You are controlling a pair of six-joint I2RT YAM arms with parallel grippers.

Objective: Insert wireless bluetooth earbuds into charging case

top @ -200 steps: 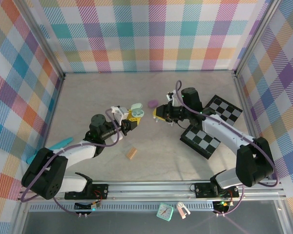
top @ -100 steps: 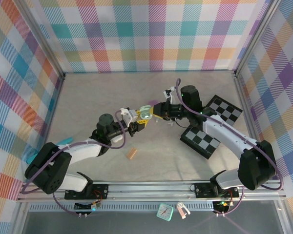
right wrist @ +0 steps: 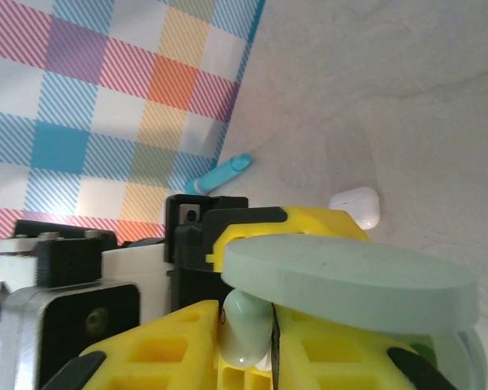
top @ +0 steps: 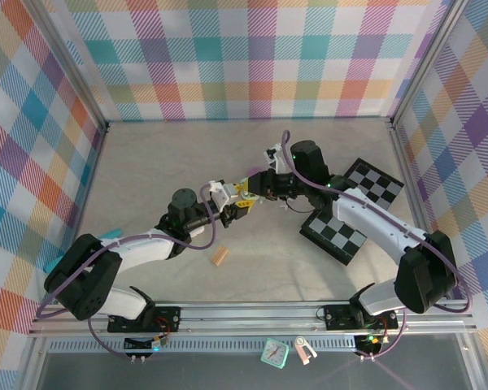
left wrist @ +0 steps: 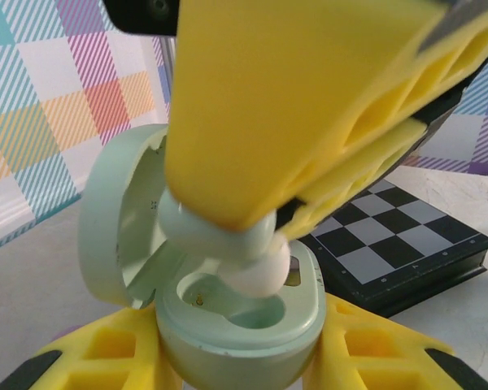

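Grippers have met: left gripper (top: 239, 203) clamps the open green charging case (left wrist: 228, 345); right gripper (top: 256, 186) pinches a pale earbud (left wrist: 221, 240) at its socket.

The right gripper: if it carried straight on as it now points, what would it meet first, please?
Probably the open charging case in the left gripper: the earbud that the right gripper holds hangs right at its socket.

Left gripper (top: 241, 200) and right gripper (top: 254, 186) are nose to nose, pinched stuff too tiny to tell. Tan block (top: 220, 256) sits near the left one, checkered boards (top: 335, 233) behind the right.
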